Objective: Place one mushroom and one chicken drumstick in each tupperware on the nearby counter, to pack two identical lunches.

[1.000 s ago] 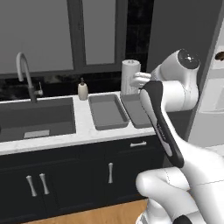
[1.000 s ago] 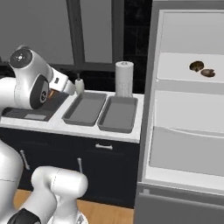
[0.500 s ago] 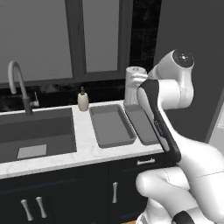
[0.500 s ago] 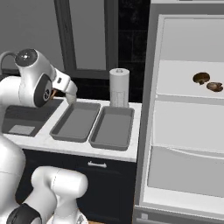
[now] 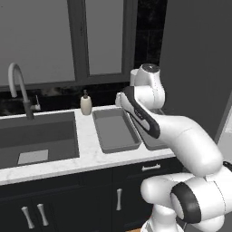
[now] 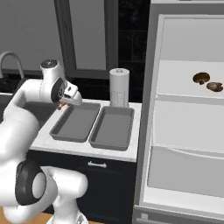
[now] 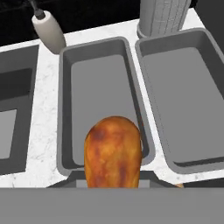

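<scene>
My gripper (image 6: 64, 102) is shut on a browned chicken drumstick (image 7: 113, 153), held above the near end of the left tupperware (image 7: 103, 87). A bit of the drumstick (image 6: 62, 105) shows under the hand. Two grey tupperwares lie side by side on the white counter (image 5: 86, 154): the left tupperware (image 6: 76, 122) and the right tupperware (image 6: 111, 128), both with nothing in them. In the hand view the right tupperware (image 7: 183, 87) lies beside the left one. Two brown mushrooms (image 6: 201, 78) rest on a fridge shelf at the right.
A soap dispenser (image 5: 86, 105) and a paper towel roll (image 6: 119, 87) stand behind the tupperwares. The dark sink (image 5: 36, 140) with its faucet (image 5: 20, 86) lies to the left. The open fridge (image 6: 188, 131) stands at the counter's right end.
The base has driven, so both base views have shifted. The hand, still shut on the drumstick, has come in over the near end of the left tupperware.
</scene>
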{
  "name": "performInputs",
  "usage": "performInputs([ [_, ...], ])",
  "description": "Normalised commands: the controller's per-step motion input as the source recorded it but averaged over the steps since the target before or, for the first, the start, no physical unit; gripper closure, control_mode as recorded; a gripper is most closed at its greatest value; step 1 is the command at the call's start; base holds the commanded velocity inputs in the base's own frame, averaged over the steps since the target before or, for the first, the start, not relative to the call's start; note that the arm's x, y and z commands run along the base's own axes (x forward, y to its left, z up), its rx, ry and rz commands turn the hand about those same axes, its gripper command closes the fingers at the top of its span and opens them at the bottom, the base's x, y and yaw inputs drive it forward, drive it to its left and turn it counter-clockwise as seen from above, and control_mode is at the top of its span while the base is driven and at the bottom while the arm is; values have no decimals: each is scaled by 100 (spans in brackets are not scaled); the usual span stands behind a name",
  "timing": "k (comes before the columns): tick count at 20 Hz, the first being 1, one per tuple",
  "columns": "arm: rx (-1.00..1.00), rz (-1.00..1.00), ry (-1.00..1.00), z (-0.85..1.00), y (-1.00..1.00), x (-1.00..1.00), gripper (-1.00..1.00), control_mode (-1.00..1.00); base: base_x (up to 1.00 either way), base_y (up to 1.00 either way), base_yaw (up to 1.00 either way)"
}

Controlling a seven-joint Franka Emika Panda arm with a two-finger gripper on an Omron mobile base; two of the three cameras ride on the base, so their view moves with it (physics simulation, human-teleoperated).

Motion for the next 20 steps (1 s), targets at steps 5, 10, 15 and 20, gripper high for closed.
performInputs([
  [5,-1,8,13,-99,4,30,100,-100,0,0,0],
  [10,-1,4,1,-80,5,1,100,-100,0,0,0],
  [15,0,1,0,-60,3,2,100,-100,0,0,0],
  [20,0,0,2,-41,20,21,100,-100,0,0,0],
])
